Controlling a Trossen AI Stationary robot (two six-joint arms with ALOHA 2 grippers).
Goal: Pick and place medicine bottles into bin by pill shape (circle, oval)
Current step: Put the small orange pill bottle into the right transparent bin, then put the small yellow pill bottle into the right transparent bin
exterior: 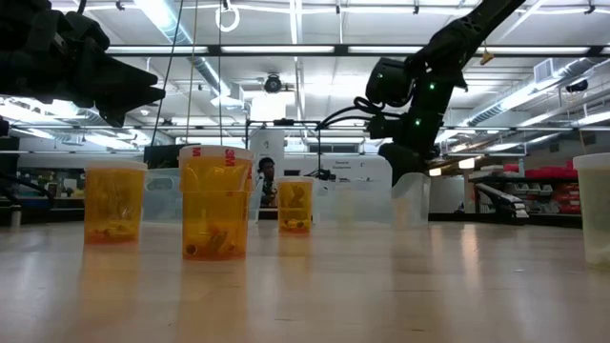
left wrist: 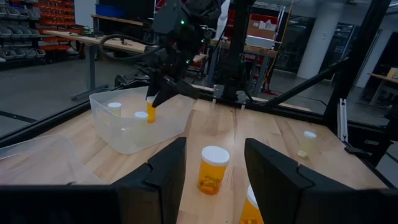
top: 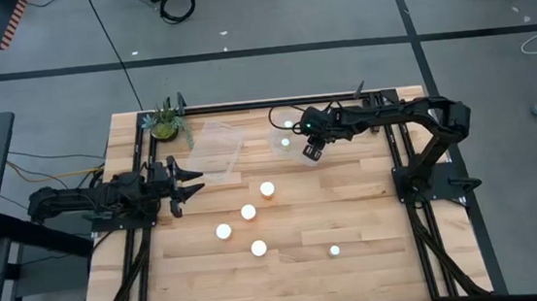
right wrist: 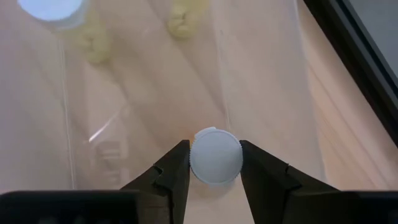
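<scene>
Right gripper (right wrist: 214,163) — fingers clamping bottle (right wrist: 216,155).

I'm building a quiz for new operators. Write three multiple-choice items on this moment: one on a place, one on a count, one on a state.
1. Where is the right gripper?
A. At the clear bin
B. Beside the potted plant
C. Off the table's near edge

2. How many bottles stand on the bare table, outside the bins?
A. Two
B. Five
C. Eight

3. What is the right gripper doing?
A. Open and empty
B. Shut on nothing
C. Shut on a bottle

Answers:
1. A: the high view shows the right gripper at the clear bin.
2. B: five white-capped bottles show on the bare wood from above.
3. C: its wrist view shows both fingers against the held bottle, on the white cap.
</scene>
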